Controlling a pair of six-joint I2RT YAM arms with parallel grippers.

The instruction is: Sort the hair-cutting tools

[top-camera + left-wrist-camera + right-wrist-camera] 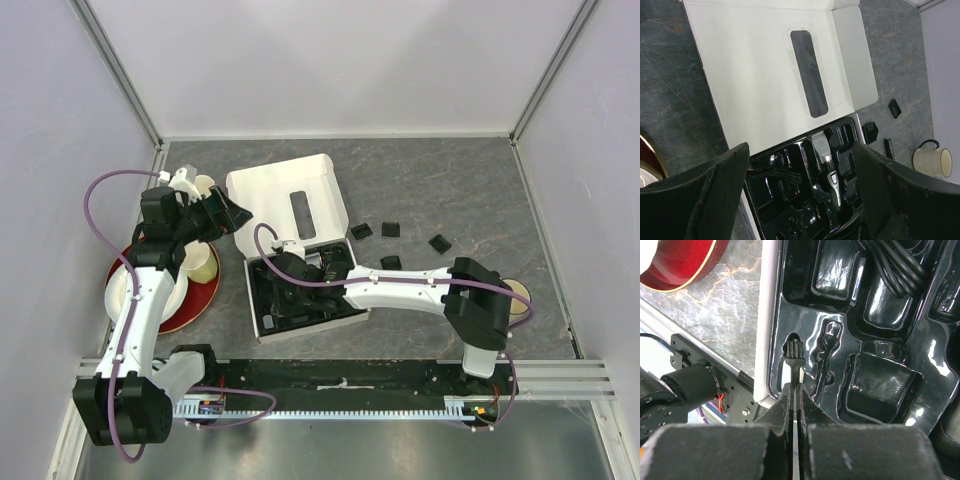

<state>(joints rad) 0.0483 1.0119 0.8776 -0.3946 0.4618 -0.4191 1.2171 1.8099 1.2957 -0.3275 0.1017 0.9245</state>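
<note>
The silver-and-black clipper [828, 161] lies in the black tray [268, 318] of the white box [270, 195]. My right gripper [292, 276] is over the tray's near-left part. In the right wrist view it [795, 390] is shut on the handle of the tiny brush [794, 356], whose bristles sit at a small slot by the tray's edge. My left gripper [228, 214] hangs open and empty by the lid's left edge; in its wrist view its fingers [705, 195] frame the tray. Several black comb guards [390, 229] lie on the table right of the box, with a slim stick [888, 148].
A black cable [775, 175] lies coiled in the tray. A red plate [200, 300] with a cream mug [200, 262] is at the left, another mug [205, 185] behind it, and a third [517, 296] under the right arm. The open lid [765, 75] lies flat behind the tray.
</note>
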